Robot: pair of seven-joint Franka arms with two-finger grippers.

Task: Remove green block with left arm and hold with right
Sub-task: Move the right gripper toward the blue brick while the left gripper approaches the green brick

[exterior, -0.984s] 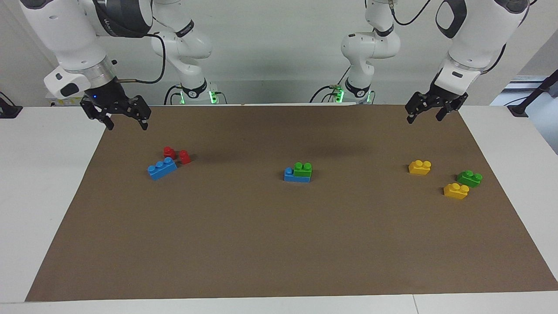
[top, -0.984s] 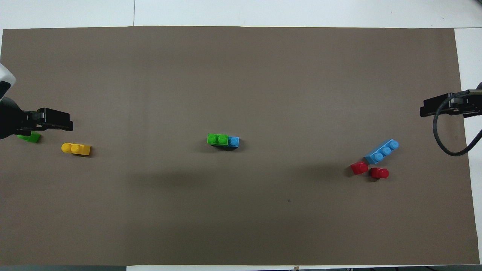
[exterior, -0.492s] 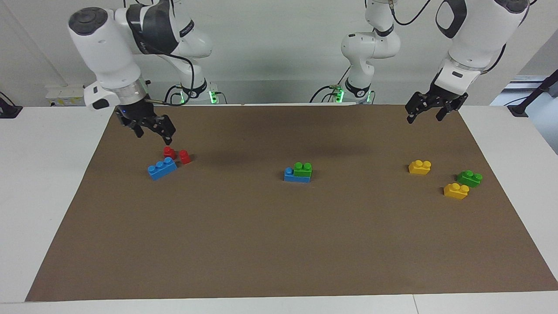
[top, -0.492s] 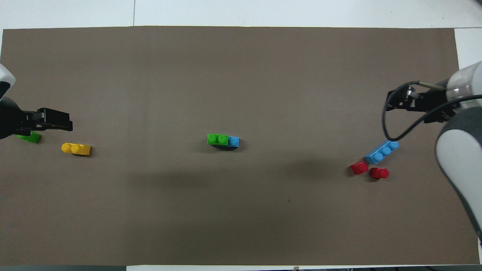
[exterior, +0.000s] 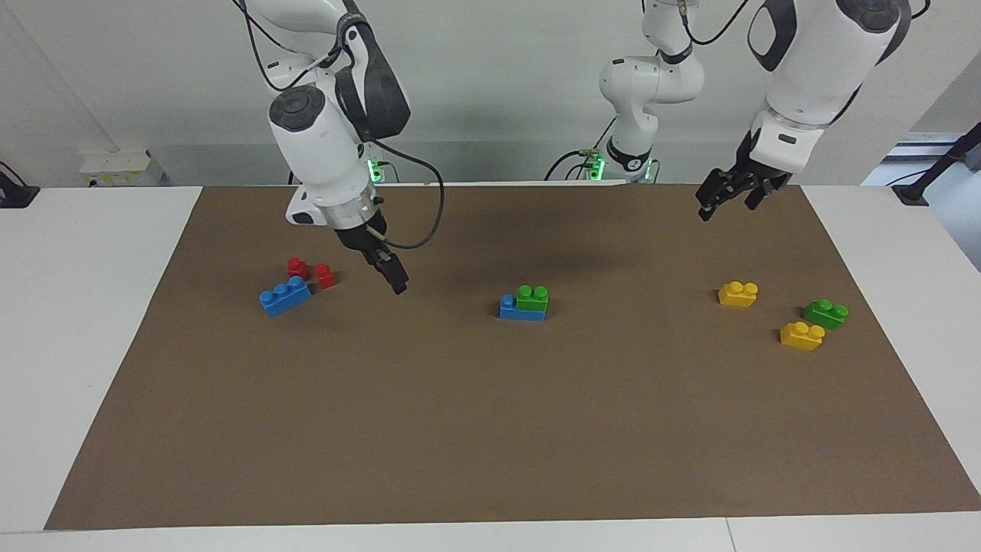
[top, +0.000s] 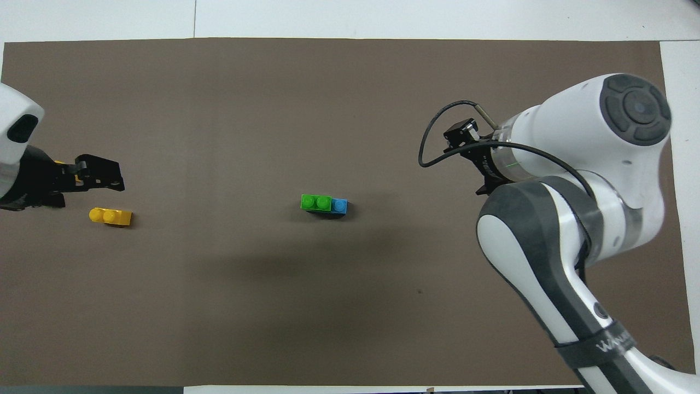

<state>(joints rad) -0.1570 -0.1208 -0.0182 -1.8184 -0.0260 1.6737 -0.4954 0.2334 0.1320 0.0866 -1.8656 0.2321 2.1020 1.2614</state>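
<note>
Green block [exterior: 533, 297] on blue brick [exterior: 509, 307], apart from right end effector [exterior: 395, 277].

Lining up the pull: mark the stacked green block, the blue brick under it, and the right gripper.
green block [exterior: 533, 297]: facing view, front face.
blue brick [exterior: 509, 307]: facing view, exposed end.
right gripper [exterior: 397, 284]: facing view, fingertips.

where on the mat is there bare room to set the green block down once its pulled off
The brown mat is bare along its whole edge farthest from the robots, and between the green block on its blue brick and the yellow bricks. It is crowded by the red bricks and the loose blue brick, near the right end effector.
</note>
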